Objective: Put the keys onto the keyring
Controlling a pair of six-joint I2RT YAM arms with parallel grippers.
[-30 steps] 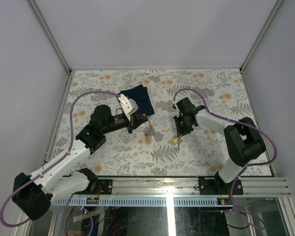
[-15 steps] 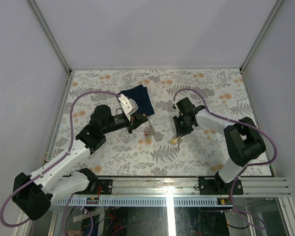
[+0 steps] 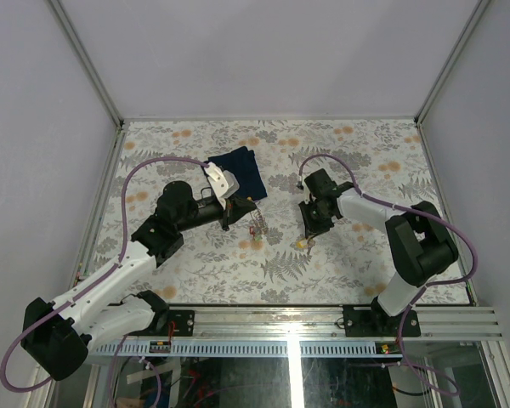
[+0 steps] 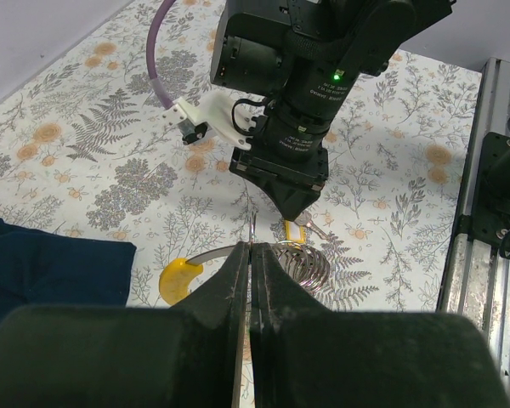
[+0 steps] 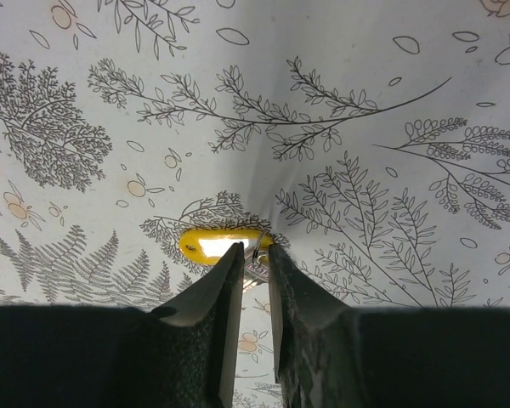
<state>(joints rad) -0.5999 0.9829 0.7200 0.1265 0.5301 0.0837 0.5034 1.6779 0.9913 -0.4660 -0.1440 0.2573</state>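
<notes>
My left gripper [image 4: 252, 248] is shut on the thin wire of the keyring [image 4: 303, 264], whose coiled loops hang just right of its fingertips, high over the table. From above, the keyring [image 3: 257, 223] sits between the two arms. A yellow-tagged key [image 4: 178, 279] lies just left of the left fingers. My right gripper [image 5: 255, 248] points down at the table, its jaws a narrow gap apart with the metal end of another yellow-tagged key [image 5: 221, 244] between them. That key [image 3: 302, 244] rests on the tabletop below the right gripper [image 3: 308, 231].
A folded navy cloth [image 3: 242, 167] lies behind the left gripper, and its edge [image 4: 51, 263] shows at the left. The flower-patterned tabletop [image 3: 357, 161] is walled at the sides and back, with a metal rail [image 3: 323, 319] along the near edge.
The right wrist has stayed over the yellow-tagged key. The left arm and keyring have not moved.
</notes>
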